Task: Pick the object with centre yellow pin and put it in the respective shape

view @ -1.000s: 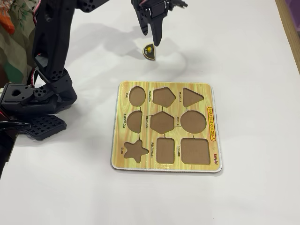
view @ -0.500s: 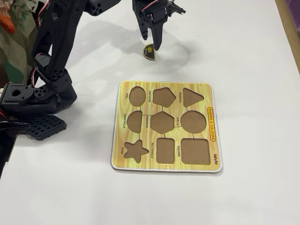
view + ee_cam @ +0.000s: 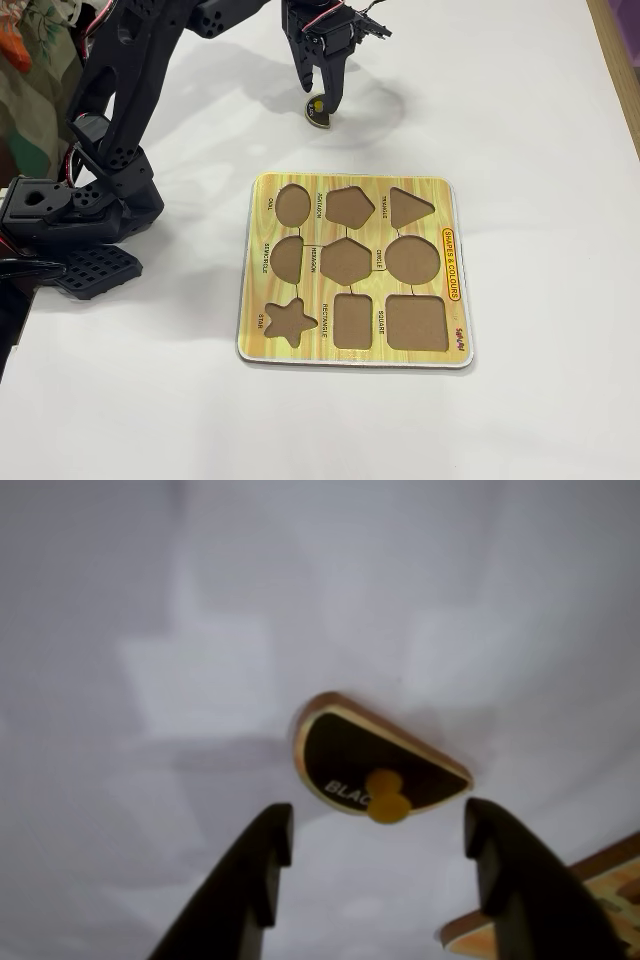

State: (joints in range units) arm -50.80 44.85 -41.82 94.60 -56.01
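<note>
- Gripper [image 3: 323, 92] is lower than it was one second ago: in the fixed view it has come down at the far side of the table [image 3: 520, 110], and the tips now reach to the level of the piece, where before they hung above it.
- You see in the wrist view that the jaws are partly open, one finger [image 3: 250, 865] on the left and the other on the right, and nothing is between them yet.
- The object with centre yellow pin [image 3: 375, 770] lies flat on the white table, just beyond the fingertips and about in the middle of the gap. Its dark face carries white letters, and the yellow knob [image 3: 387, 796] stands up from it. It has not moved in the last second.
- In the fixed view the piece [image 3: 318, 110] is a little to the left of the near finger and partly hidden by it; I cannot tell whether a finger touches it.
- The semicircle cutout [image 3: 287, 258] is empty. It is in the left column of the board [image 3: 452, 215], middle row, below the oval, well apart from the piece and nearer to you.
- For the task this means, I judge, that the approach is almost finished and the grasp is the next thing. You may need a little more reach forward before you close, so that the knob comes between the pads.
</note>
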